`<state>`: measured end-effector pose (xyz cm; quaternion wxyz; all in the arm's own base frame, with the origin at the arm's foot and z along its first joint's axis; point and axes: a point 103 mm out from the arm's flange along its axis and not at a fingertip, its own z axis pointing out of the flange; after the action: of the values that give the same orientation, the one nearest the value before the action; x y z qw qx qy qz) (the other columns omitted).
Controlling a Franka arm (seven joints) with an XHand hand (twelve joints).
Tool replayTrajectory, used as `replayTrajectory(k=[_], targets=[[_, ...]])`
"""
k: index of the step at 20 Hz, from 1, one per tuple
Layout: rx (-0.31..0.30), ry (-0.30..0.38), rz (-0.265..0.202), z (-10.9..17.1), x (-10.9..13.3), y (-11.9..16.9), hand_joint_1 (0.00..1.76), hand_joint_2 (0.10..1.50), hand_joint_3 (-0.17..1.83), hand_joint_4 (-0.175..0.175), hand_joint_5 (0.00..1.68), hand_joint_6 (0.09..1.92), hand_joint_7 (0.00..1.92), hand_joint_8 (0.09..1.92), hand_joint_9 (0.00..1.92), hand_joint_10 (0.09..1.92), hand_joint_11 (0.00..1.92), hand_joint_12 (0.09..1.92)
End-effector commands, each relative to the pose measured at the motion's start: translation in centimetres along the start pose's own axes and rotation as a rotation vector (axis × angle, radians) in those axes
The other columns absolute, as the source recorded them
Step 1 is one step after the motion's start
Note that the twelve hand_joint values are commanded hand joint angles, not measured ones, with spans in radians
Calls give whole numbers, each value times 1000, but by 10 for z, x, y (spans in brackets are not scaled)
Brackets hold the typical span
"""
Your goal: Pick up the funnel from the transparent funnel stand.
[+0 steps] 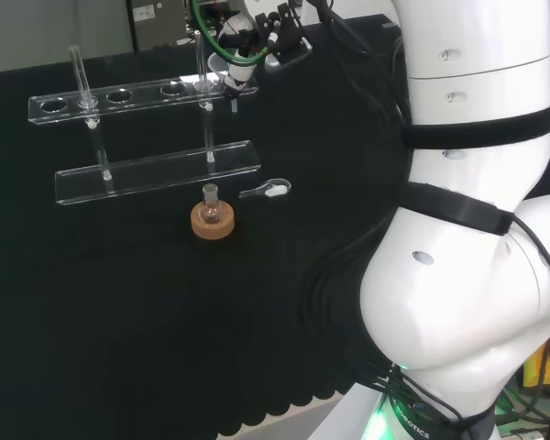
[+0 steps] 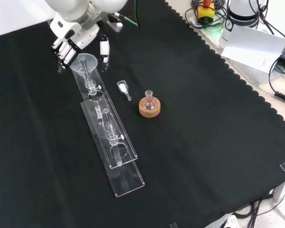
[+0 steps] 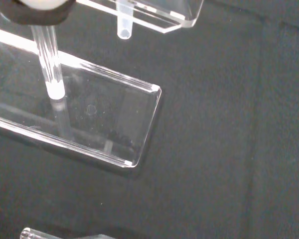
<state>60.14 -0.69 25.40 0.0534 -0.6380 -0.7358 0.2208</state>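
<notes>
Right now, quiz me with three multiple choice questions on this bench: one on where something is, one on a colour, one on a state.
1. In the front view, where is the small flask?
A. right of the funnel stand
B. on the stand's top rail
C. under the hand

2. The ring under the flask is:
A. red
B. cork brown
C. blue

3. The funnel is:
A. lying on the cloth
B. inside the flask
C. seated in the stand

Key: 1 A, it stands apart on the cloth; 2 B, tan cork; 3 C, its stem hangs through a hole.

Glossy clear plastic stand (image 2: 115, 151) on matt black cloth (image 2: 204, 142).
</notes>
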Motion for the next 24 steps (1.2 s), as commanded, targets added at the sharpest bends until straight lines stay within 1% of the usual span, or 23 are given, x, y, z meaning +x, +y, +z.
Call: replayTrajectory(k=[1,8,11,12,14,16,18,21,24], targets=[[-12,-13,5,-4,1,0,717,773,255,-47,382,87,271,737,381,652,73,1409],[-34,-25,13,-10,-1,-3,729,773,277,-46,428,87,291,746,384,645,75,1406],[-34,-32,18,-12,-1,-3,732,764,303,-41,462,92,326,759,390,640,84,1398],[-35,-33,17,-12,-1,-3,735,758,320,-39,480,100,379,780,411,643,91,1394],[-36,-34,19,-12,-2,-3,742,737,370,-40,503,118,466,839,513,639,126,1377],[-39,-33,19,-12,-2,-4,750,718,414,-43,510,135,502,883,630,649,182,1362],[-37,-27,19,-12,-2,-4,756,707,442,-46,510,148,510,903,697,666,224,1347],[-28,-15,13,-9,-6,-6,760,697,461,-48,496,153,453,900,704,679,248,1339],[-19,-9,9,-8,-5,-5,757,683,484,-50,405,121,270,843,589,690,242,1342]])
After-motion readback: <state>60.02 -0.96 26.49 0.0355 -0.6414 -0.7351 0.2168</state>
